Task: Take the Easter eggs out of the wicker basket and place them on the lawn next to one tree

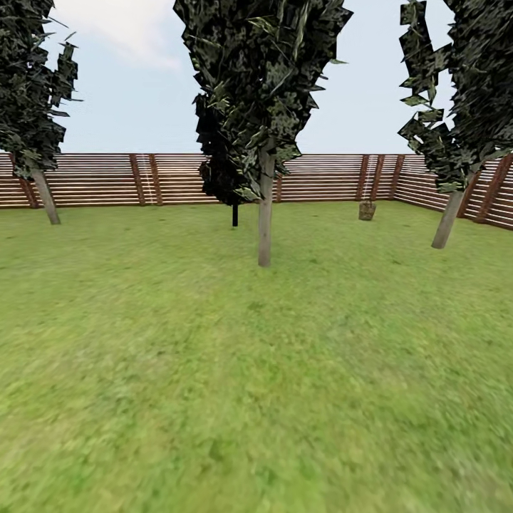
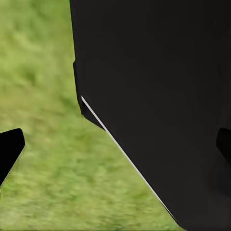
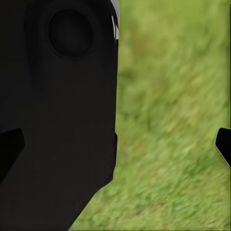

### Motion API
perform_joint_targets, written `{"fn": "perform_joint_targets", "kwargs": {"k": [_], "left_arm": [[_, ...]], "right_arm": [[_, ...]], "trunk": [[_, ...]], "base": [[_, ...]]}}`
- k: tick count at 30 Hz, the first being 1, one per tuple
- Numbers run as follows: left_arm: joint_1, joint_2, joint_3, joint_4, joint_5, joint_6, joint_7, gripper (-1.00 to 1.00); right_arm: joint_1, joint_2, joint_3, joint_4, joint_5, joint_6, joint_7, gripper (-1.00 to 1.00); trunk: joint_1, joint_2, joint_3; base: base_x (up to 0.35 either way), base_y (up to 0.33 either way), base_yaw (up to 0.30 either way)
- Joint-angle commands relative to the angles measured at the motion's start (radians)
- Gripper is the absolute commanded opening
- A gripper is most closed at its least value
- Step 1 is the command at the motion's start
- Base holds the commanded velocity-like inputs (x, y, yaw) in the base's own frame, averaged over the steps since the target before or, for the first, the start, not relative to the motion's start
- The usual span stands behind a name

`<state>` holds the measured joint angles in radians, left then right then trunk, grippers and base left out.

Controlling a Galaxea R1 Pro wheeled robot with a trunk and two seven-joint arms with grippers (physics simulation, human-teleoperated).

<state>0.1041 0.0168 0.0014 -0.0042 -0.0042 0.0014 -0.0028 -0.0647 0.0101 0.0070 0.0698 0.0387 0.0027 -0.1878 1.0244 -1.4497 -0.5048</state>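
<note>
lawn (image 1: 256, 399): I see mottled green grass across the whole foreground of the head view, flat and running back to the fence.
tree (image 1: 265, 214): nearest one stands dead centre in the head view, thin straight grey-brown trunk, dark jagged crown above.
other trees: one at far left (image 1: 46, 196), one at far right (image 1: 449, 217) with a leaning trunk, and a darker one (image 1: 234, 214) just behind the centre tree.
fence (image 1: 171, 178): dark brown horizontal slats, closing the garden at the back and angling in on the right.
stump-like object (image 1: 367, 210): small and brownish, by the fence, right of centre; too small for me to say what it is.
left gripper (image 2: 115, 144): fingertips (image 2: 9, 149) sit at opposite edges of the left wrist view, spread wide, nothing between them; dark robot body (image 2: 159, 96) close in front, grass beyond.
right gripper (image 3: 115, 144): fingertips (image 3: 9, 144) likewise wide apart, holding nothing; dark robot body (image 3: 62, 106) to one side, grass beyond.
</note>
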Motion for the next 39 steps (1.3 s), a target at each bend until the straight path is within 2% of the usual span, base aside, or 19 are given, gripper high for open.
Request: {"fn": "perform_joint_targets", "kwargs": {"k": [1, 24, 39], "left_arm": [[0.000, 0.000, 0.000, 0.000, 0.000, 0.000, 0.000, 1.00], [0.000, 0.000, 0.000, 0.000, 0.000, 0.000, 0.000, 1.00], [0.000, 0.000, 0.000, 0.000, 0.000, 0.000, 0.000, 1.00]], "right_arm": [[-0.001, 0.001, 0.001, 0.002, 0.004, 0.000, -0.004, 1.00], [-0.001, 0.000, 0.000, 0.002, 0.004, 0.000, -0.004, 1.00], [-0.001, -0.001, 0.000, 0.002, 0.004, -0.001, -0.004, 1.00]], "trunk": [[0.001, 0.000, -0.001], [0.001, 0.000, -0.001], [0.001, 0.000, -0.001]], "base": [[0.335, 0.000, 0.000], [0.335, 0.000, -0.005], [0.335, 0.000, -0.280]]}}
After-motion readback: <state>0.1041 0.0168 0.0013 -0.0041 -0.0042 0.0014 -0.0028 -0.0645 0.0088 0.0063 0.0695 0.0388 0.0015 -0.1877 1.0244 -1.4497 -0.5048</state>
